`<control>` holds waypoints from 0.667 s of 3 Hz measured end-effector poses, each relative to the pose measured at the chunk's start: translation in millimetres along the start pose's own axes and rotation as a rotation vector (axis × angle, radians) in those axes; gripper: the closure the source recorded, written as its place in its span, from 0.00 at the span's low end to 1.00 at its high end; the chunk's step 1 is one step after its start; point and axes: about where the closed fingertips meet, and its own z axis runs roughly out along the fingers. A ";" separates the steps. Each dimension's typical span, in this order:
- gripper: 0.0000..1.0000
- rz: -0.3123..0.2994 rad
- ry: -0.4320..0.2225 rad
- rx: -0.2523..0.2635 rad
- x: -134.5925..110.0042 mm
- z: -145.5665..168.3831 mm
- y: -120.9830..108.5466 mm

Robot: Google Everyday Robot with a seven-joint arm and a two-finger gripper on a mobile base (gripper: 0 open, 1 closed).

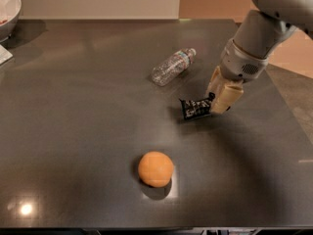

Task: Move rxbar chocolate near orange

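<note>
The rxbar chocolate (194, 108) is a small black wrapper bar with pale lettering, right of the table's middle. My gripper (215, 103) comes down from the upper right and is shut on the bar's right end, holding it just above the dark table (73, 131). The orange (155, 169) sits on the table toward the front, below and left of the bar, well apart from it.
A clear plastic bottle (172, 66) lies on its side behind and left of the bar. A white bowl (7, 9) stands at the far left corner, with a white object (4, 55) just in front of it. The table's right edge runs close to the arm.
</note>
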 end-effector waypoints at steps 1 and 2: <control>1.00 -0.057 0.009 -0.028 -5.9 3.0 24.5; 1.00 -0.118 0.021 -0.053 -8.4 8.9 47.2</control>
